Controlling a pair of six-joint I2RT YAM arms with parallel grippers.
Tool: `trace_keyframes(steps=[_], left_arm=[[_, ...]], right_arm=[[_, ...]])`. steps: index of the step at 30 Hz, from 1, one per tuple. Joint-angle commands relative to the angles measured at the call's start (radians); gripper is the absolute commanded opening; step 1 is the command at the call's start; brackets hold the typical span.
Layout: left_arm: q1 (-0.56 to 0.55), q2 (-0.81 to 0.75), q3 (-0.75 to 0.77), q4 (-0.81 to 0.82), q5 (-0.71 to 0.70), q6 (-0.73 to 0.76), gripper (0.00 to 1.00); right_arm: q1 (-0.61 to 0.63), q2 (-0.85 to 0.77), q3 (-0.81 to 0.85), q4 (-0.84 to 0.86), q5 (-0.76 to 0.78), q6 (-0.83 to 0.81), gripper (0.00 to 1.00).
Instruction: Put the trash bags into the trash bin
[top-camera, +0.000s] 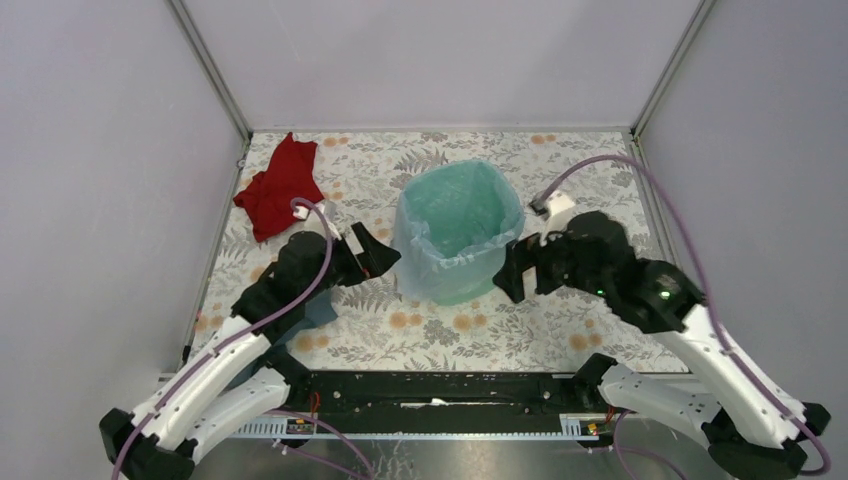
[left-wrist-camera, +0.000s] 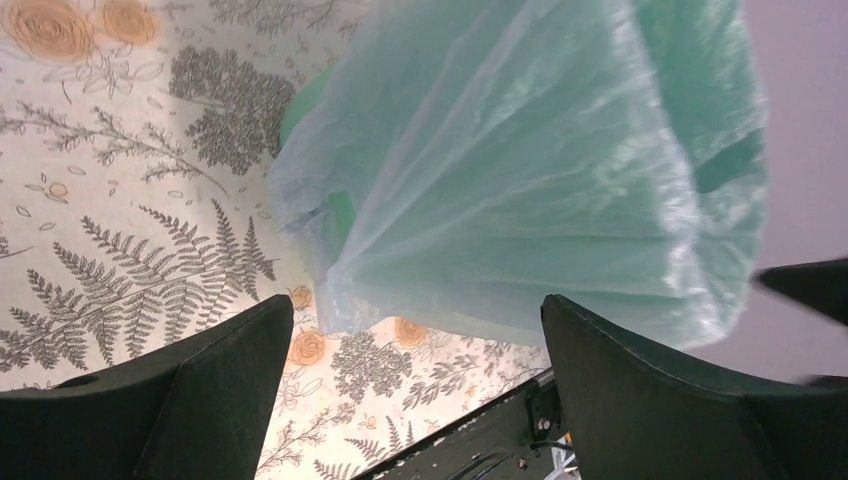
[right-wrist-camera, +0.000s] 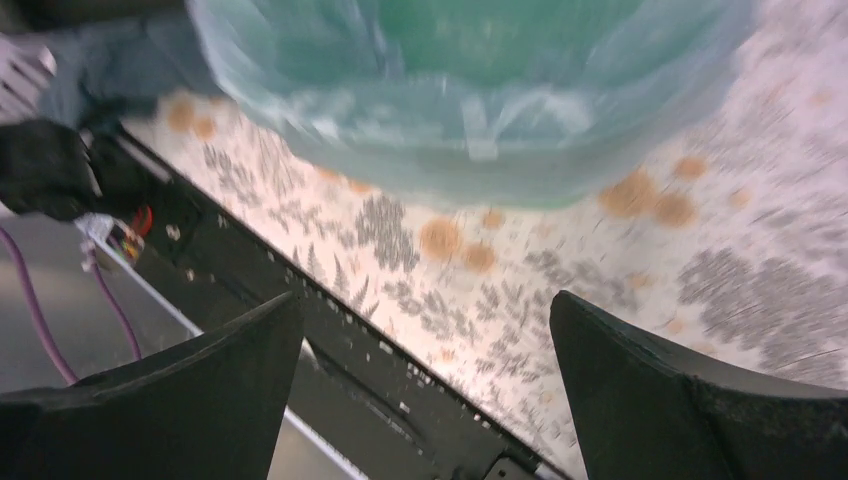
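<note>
The mint-green trash bin (top-camera: 462, 294) stands upright mid-table. The thin pale-blue trash bag (top-camera: 420, 250) lines it, with its film folded over the rim and hanging down the outside walls. My left gripper (top-camera: 378, 255) is just left of the bin, open and empty, apart from the bag. In the left wrist view the bag (left-wrist-camera: 520, 170) fills the space beyond the left gripper (left-wrist-camera: 415, 330), with bin green (left-wrist-camera: 300, 105) showing at its edge. My right gripper (top-camera: 508, 275) sits just right of the bin, open and empty. The right wrist view is blurred, with the bag (right-wrist-camera: 470, 120) above the right gripper (right-wrist-camera: 425, 330).
A red cloth (top-camera: 277, 187) lies at the back left of the floral table. A grey-blue cloth (top-camera: 318, 310) lies partly under my left arm. The black mounting rail (top-camera: 440, 388) runs along the near edge. Walls close in the back and both sides.
</note>
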Motion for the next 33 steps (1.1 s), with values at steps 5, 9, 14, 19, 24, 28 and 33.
trace_keyframes(steps=[5,9,14,19,24,28,33], left_arm=[[-0.001,-0.109,0.141,-0.165,-0.148,0.060,0.99],[-0.001,-0.103,0.197,-0.213,-0.171,0.090,0.99],[-0.001,-0.101,0.203,-0.215,-0.184,0.082,0.99],[-0.001,-0.104,0.187,-0.206,-0.195,0.072,0.99],[-0.001,-0.088,0.196,-0.203,-0.197,0.082,0.99],[-0.001,-0.078,0.185,-0.189,-0.203,0.092,0.99],[-0.001,-0.007,0.107,-0.080,-0.146,0.064,0.99]], right_arm=[[0.067,0.014,-0.407,0.440,-0.143,0.232,1.00],[0.145,0.046,-0.549,0.684,-0.016,0.255,1.00],[0.150,0.098,-0.654,0.872,0.207,0.346,1.00],[0.150,0.190,-0.671,1.016,0.276,0.384,1.00],[0.150,0.276,-0.639,1.044,0.328,0.399,1.00],[0.150,0.293,-0.615,1.020,0.353,0.371,1.00],[0.149,0.279,-0.593,0.969,0.419,0.334,1.00]])
